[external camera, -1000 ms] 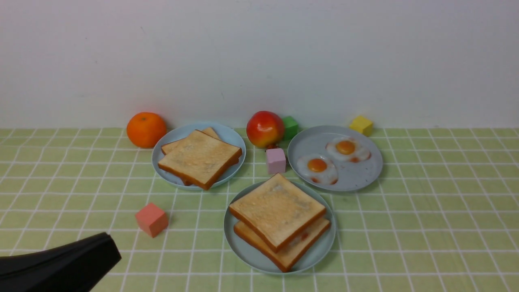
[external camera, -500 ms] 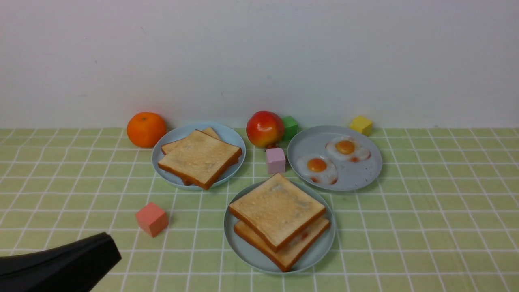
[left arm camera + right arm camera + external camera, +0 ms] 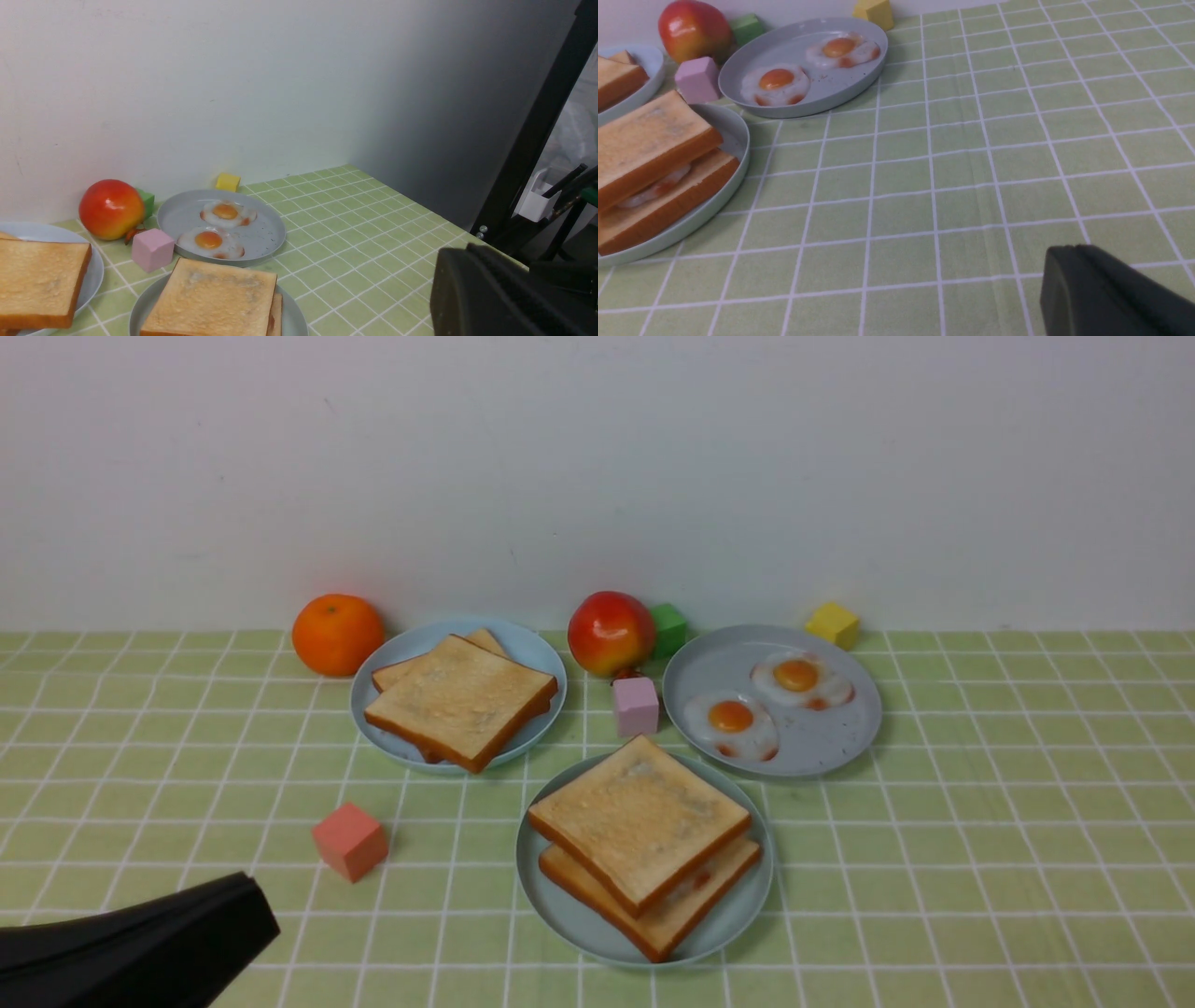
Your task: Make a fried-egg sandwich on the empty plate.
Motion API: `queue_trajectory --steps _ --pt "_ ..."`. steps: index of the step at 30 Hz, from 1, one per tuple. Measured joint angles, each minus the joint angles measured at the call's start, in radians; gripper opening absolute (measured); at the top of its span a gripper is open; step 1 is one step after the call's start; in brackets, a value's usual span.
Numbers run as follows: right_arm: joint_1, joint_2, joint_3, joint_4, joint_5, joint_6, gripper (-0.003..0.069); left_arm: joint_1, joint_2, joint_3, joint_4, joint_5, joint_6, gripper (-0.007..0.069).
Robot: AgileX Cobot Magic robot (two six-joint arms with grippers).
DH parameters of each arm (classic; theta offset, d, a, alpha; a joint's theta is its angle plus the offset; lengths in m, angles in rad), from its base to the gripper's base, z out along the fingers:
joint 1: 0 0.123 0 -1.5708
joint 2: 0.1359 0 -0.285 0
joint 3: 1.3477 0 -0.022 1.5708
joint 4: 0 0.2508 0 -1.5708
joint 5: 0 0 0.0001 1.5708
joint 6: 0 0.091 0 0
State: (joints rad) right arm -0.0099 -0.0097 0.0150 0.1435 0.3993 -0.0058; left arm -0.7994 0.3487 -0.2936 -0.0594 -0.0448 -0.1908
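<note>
The fried-egg sandwich (image 3: 644,840) lies on the pale mint plate (image 3: 560,919) in the middle of the table. It is two stacked toast slices with a sliver of white-and-orange egg (image 3: 658,187) showing between them. My left gripper (image 3: 254,903) is shut and empty, high at the near left, well clear of the plate. In the left wrist view the left gripper (image 3: 467,248) has its fingers pressed together, away from the sandwich (image 3: 210,298). My right gripper (image 3: 1076,247) is also shut and empty, over bare cloth to the right of the plate (image 3: 738,154). It is out of the front view.
A sky-blue plate (image 3: 532,653) with loose toast slices sits back left. A grey plate (image 3: 840,747) with two fried eggs sits back right. An orange (image 3: 336,635), an apple (image 3: 610,632), and green (image 3: 668,627), yellow (image 3: 832,623), pink (image 3: 636,706) and salmon (image 3: 349,841) cubes stand around.
</note>
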Motion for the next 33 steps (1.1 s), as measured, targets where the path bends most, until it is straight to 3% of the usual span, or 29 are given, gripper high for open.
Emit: queue_trajectory --steps 20,22,25,27,31,33 --pt "0.000 0.000 0.000 0.000 0.001 0.006 0.0001 0.009 -0.004 0.022 0.011 -0.004 0.000 0.0012" --pt "0.000 0.000 0.000 0.000 0.001 0.006 0.0003 0.053 -0.027 0.041 0.023 -0.004 0.000 0.0013" --pt "0.000 0.000 0.000 0.000 0.001 0.006 0.0005 0.253 -0.107 0.104 0.030 0.002 0.000 0.0014" --pt "0.000 0.000 0.000 0.000 0.001 0.006 0.0006 0.314 -0.143 0.126 0.030 0.016 0.000 0.0014" --pt "0.000 0.000 0.000 0.000 0.001 0.006 0.0007 0.559 -0.273 0.239 0.035 0.093 0.000 -0.0013" --pt "0.000 0.000 0.000 0.000 0.001 0.006 0.0007 0.629 -0.321 0.294 0.037 0.156 0.000 -0.0013"
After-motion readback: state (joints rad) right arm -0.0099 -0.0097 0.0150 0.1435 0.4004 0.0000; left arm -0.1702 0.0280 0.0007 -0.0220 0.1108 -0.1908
